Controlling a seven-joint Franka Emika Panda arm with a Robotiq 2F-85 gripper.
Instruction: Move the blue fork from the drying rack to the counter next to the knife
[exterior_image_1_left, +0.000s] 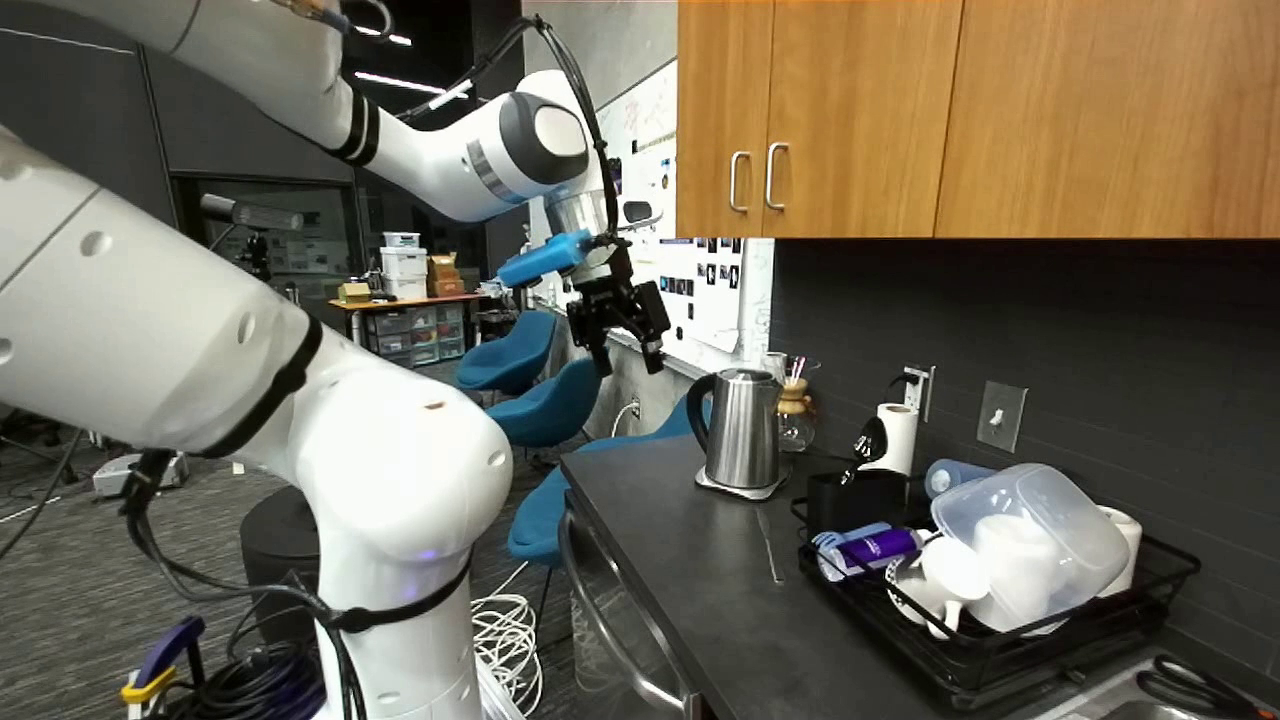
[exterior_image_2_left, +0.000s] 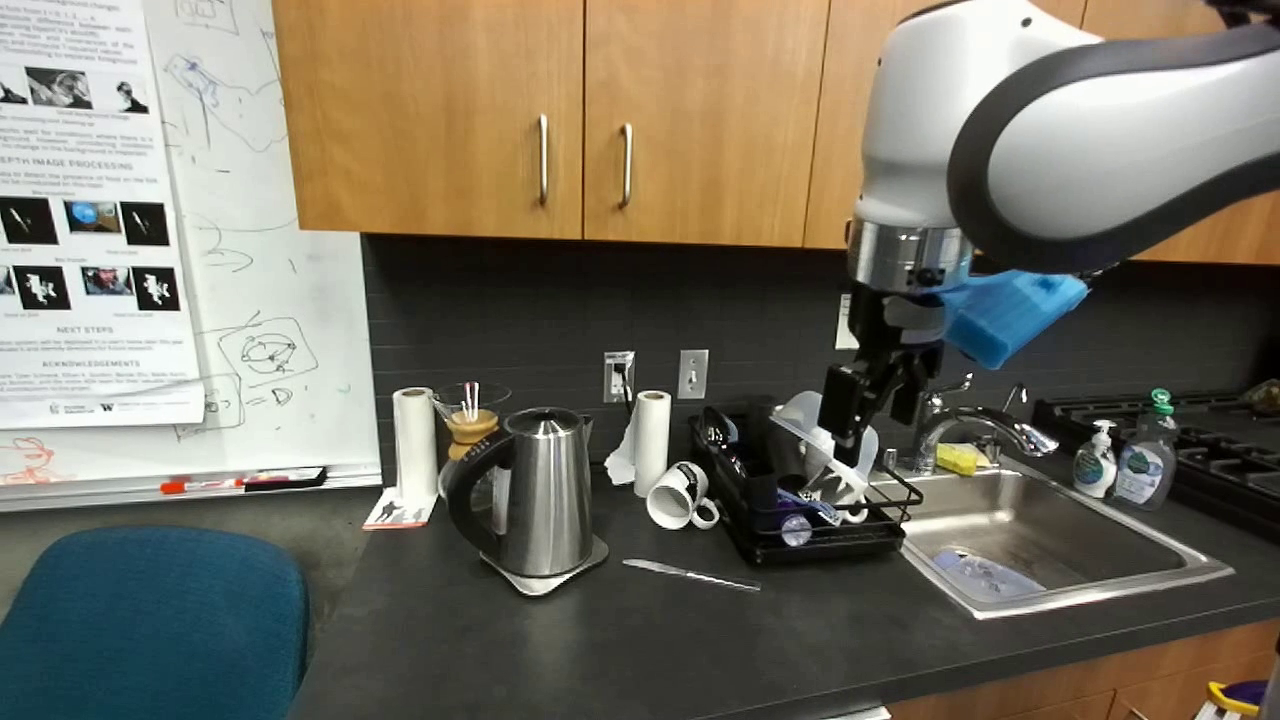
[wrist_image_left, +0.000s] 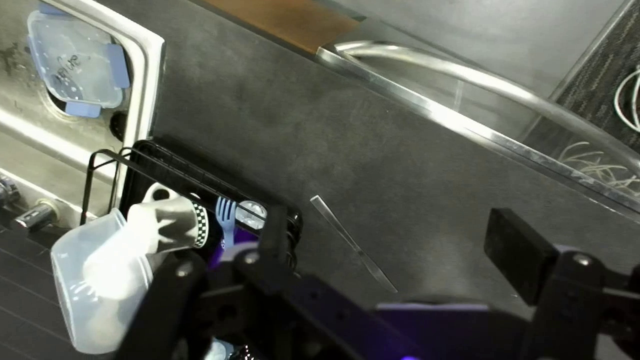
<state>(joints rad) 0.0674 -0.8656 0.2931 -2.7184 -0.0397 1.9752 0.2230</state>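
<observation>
The light blue fork (wrist_image_left: 226, 220) lies tines-up at the edge of the black drying rack (wrist_image_left: 175, 162), beside a purple bottle; it also shows in an exterior view (exterior_image_1_left: 850, 536). The rack shows in both exterior views (exterior_image_1_left: 965, 685) (exterior_image_2_left: 830, 550). A silver knife (wrist_image_left: 352, 242) lies flat on the dark counter (wrist_image_left: 410, 165), beside the rack; it shows in both exterior views (exterior_image_1_left: 768, 545) (exterior_image_2_left: 690, 574). My gripper (wrist_image_left: 397, 245) is open and empty, well above the counter, in both exterior views (exterior_image_1_left: 628, 360) (exterior_image_2_left: 872, 425). Its left finger covers part of the rack in the wrist view.
A steel kettle (exterior_image_1_left: 745, 430) stands on the counter near the knife. The rack holds mugs (wrist_image_left: 170, 225), a clear plastic container (wrist_image_left: 100, 290) and a black utensil holder (exterior_image_1_left: 855, 500). A steel sink (exterior_image_2_left: 1190, 572) adjoins the rack. Wooden cabinets (exterior_image_2_left: 430, 120) hang above.
</observation>
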